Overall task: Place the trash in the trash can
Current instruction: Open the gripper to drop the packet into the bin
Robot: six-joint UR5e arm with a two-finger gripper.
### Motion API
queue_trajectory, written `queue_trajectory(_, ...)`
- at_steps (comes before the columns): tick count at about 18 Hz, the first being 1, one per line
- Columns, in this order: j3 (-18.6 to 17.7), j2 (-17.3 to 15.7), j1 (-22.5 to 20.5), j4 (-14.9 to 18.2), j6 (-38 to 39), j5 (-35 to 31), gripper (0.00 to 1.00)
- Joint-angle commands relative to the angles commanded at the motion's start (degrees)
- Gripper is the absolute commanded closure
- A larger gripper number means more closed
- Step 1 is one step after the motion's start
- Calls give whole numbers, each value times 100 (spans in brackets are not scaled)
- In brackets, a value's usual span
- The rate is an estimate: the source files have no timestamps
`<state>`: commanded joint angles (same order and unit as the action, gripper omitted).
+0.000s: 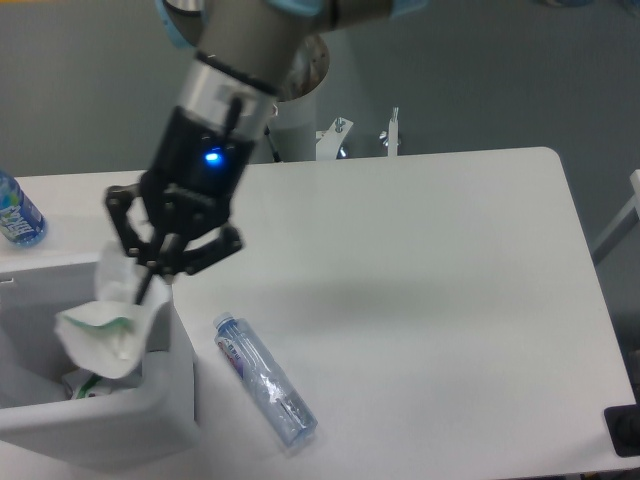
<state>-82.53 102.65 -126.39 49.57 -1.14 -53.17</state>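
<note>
Wrapper point(105, 325) dangling over the open trash can point(165, 400), pinched tight in the gripper point(150, 290), clear bottle point(264, 378) lying on the table point(420, 300) just beside the bin, bluer bottle point(16, 212) far left

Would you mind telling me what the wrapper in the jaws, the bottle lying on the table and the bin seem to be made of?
Wrapper: apparently thin plastic film, see-through, crumpled and drooping.
Bottle: clear plastic, glossy and see-through, with a printed label.
Bin: looks like white moulded plastic, smooth, with a thick rounded rim.
</note>
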Motion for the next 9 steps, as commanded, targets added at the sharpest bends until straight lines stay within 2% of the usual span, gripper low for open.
queue_trajectory(1,0,18,44,0,-18,0,79)
queue_trajectory(2,0,53,53,0,-27,0,67)
queue_trajectory(4,52,71,53,0,-123,0,17)
queue_trajectory(5,70,62,53,9,-158,-9,1)
queue_trajectory(9,96,27,-8,9,-176,-9,0)
